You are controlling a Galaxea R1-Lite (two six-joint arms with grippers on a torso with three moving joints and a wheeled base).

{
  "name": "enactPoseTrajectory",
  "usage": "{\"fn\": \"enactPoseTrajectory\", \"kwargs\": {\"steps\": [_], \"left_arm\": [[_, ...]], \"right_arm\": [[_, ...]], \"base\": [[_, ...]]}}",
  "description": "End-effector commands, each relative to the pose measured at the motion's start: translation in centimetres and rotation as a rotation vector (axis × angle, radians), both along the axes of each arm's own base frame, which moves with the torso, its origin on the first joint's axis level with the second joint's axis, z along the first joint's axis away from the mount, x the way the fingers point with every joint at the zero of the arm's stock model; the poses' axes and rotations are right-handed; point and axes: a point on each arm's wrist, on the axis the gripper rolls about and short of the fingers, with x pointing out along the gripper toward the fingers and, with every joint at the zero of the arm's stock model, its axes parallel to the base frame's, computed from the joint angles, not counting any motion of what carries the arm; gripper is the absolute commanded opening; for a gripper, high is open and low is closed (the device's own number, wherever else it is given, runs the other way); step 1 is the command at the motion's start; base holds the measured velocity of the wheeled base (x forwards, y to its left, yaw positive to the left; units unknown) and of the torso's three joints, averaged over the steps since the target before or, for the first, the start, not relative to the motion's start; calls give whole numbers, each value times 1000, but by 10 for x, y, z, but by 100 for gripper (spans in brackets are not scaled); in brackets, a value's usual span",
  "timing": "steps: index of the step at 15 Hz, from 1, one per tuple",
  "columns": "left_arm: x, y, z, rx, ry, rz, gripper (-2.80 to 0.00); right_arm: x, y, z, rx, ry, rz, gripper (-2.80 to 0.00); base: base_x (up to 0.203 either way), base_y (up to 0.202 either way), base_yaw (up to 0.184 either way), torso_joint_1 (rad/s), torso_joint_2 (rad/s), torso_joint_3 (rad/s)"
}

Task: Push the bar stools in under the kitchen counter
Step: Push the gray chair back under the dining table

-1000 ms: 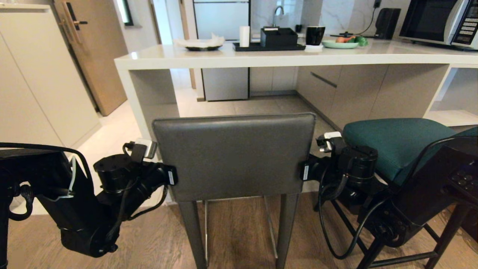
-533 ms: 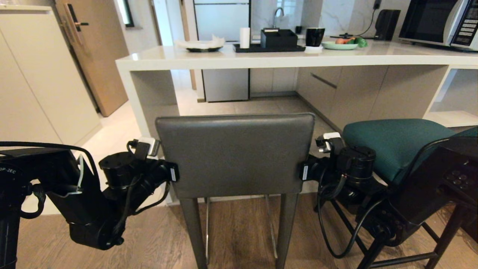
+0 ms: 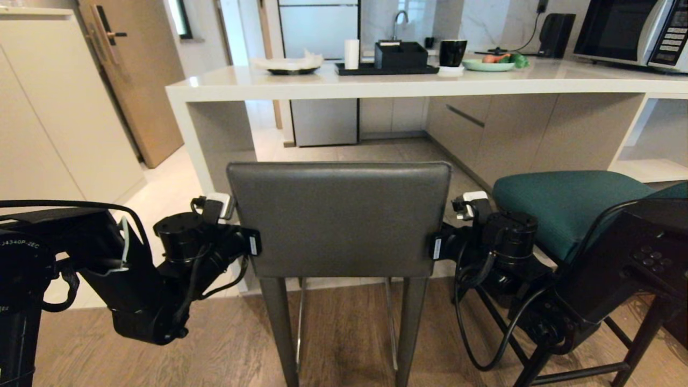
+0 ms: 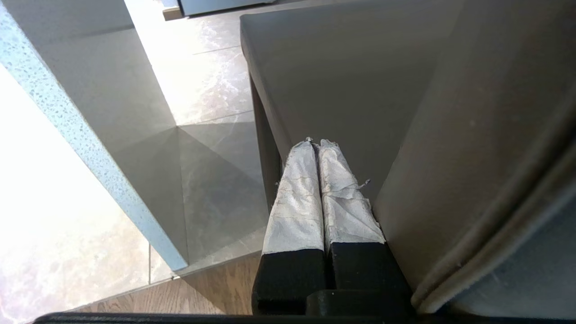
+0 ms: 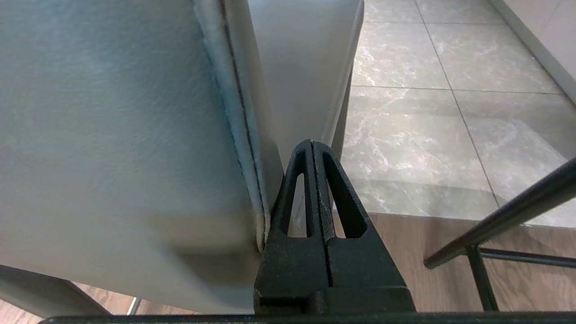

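The dark grey bar stool (image 3: 338,217) stands in front of me with its back toward me, before the opening under the white kitchen counter (image 3: 376,86). The teal bar stool (image 3: 570,201) stands to its right, seat still out in front of the counter. My left arm (image 3: 183,252) and right arm (image 3: 505,242) flank the grey backrest. In the left wrist view my left gripper (image 4: 318,143) is shut and empty, lying along the grey stool (image 4: 360,81). My right gripper (image 5: 312,143) is shut and empty too, pressed against the seam of the grey stool's other side (image 5: 112,112).
On the counter are a microwave (image 3: 629,29), a black tray (image 3: 387,67), a black cup (image 3: 452,51) and plates. Open white shelves (image 3: 656,156) end the counter on the right. The teal stool's black leg bars (image 5: 495,220) run close to my right arm. A door (image 3: 134,70) is at the left.
The grey stool has edged a little away from me toward the counter. My left arm has moved in along the stool's side; the right arm has barely shifted.
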Motion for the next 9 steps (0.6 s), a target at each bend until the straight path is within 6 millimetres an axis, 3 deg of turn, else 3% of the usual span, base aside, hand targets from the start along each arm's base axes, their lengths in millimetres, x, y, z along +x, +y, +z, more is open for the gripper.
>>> {"fn": "enactPoseTrajectory", "kwargs": {"steps": [1, 9], "left_arm": [[-3, 1, 2, -3, -6, -2, -280], [-20, 6, 2, -26, -13, 0, -280]], "right_arm": [[0, 0, 1, 3, -7, -1, -280], [31, 8, 7, 12, -33, -24, -280]], "base": [[0, 0, 0, 0, 0, 0], [0, 0, 0, 0, 0, 0]]}}
